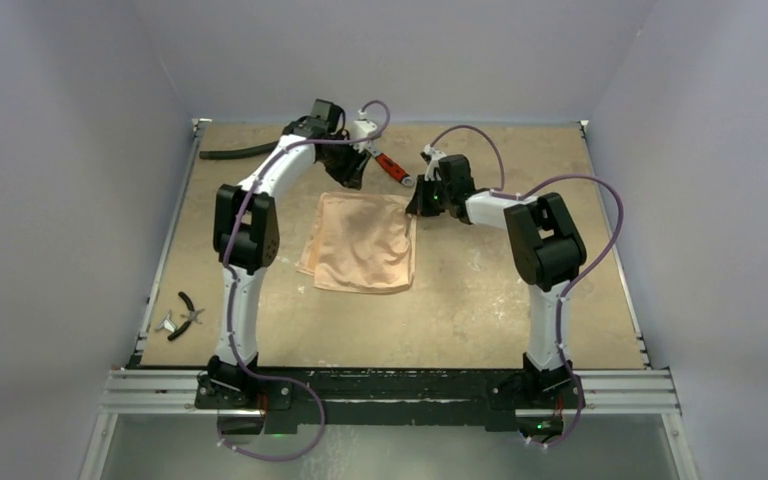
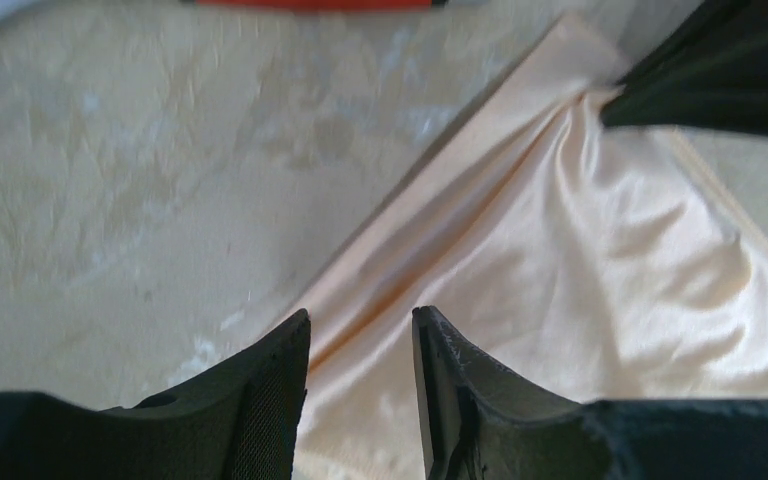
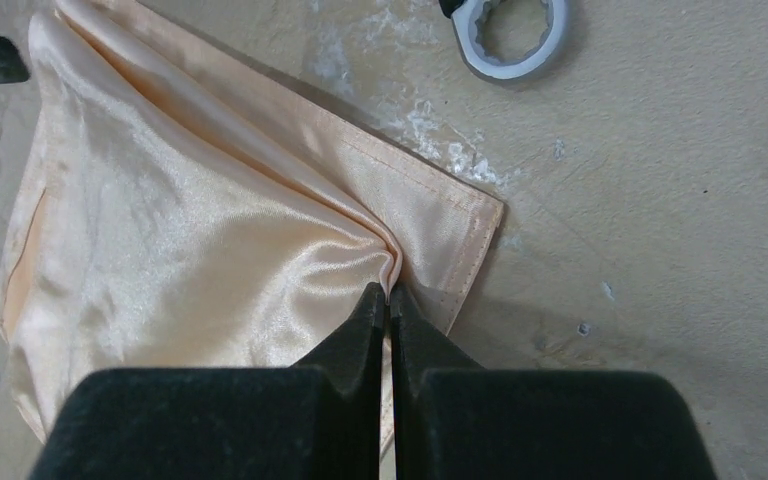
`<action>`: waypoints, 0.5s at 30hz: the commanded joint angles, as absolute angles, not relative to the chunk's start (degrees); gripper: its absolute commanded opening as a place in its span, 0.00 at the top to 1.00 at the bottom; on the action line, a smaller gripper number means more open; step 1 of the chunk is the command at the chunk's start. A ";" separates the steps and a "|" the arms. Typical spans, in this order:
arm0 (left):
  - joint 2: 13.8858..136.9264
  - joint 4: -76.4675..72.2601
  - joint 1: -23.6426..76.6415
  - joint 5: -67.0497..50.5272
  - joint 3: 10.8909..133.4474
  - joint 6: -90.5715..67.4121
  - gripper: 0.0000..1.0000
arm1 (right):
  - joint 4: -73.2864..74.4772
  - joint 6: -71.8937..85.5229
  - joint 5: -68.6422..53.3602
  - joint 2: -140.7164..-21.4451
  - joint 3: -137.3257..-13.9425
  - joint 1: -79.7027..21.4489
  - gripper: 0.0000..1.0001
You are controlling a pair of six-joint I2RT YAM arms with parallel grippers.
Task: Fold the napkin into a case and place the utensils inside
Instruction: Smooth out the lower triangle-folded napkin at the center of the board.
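The peach-orange napkin (image 1: 360, 240) lies flat mid-table, with a lower layer showing along its left edge. I cannot tell whether it forms a case. My right gripper (image 3: 388, 292) is shut on a pinched ridge of cloth close to the napkin's (image 3: 190, 230) stitched far-right corner; in the top view that gripper (image 1: 412, 205) is at the same corner. My left gripper (image 2: 358, 318) stands open over the far-left edge of the napkin (image 2: 580, 260), with cloth showing through the gap and nothing clamped. The utensils are out of view.
A red-handled wrench (image 1: 392, 167) lies just beyond the napkin, its steel ring end (image 3: 512, 35) near my right gripper. A curved black hose (image 1: 240, 152) lies at the back left. Black-handled pliers (image 1: 185, 315) sit near the left edge.
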State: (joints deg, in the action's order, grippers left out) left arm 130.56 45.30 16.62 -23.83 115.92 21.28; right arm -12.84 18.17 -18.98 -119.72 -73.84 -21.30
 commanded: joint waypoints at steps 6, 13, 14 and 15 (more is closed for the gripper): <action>138.80 35.06 23.88 -24.96 125.76 18.86 0.62 | -13.62 17.67 -19.68 -119.22 -74.30 -21.18 1.00; 142.24 35.37 24.80 -23.67 125.95 21.42 0.68 | -15.18 17.75 -22.93 -117.68 -72.47 -21.18 1.00; 142.17 34.79 24.79 -23.45 125.01 21.66 0.68 | -15.39 17.80 -23.20 -117.50 -72.16 -21.18 1.00; 142.14 34.25 24.81 -23.31 124.27 21.92 0.68 | -15.52 17.90 -23.53 -117.43 -71.94 -21.18 1.00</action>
State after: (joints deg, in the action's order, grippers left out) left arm 142.63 37.19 25.74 -23.97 125.32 20.53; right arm -13.93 18.17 -20.67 -119.72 -73.36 -21.30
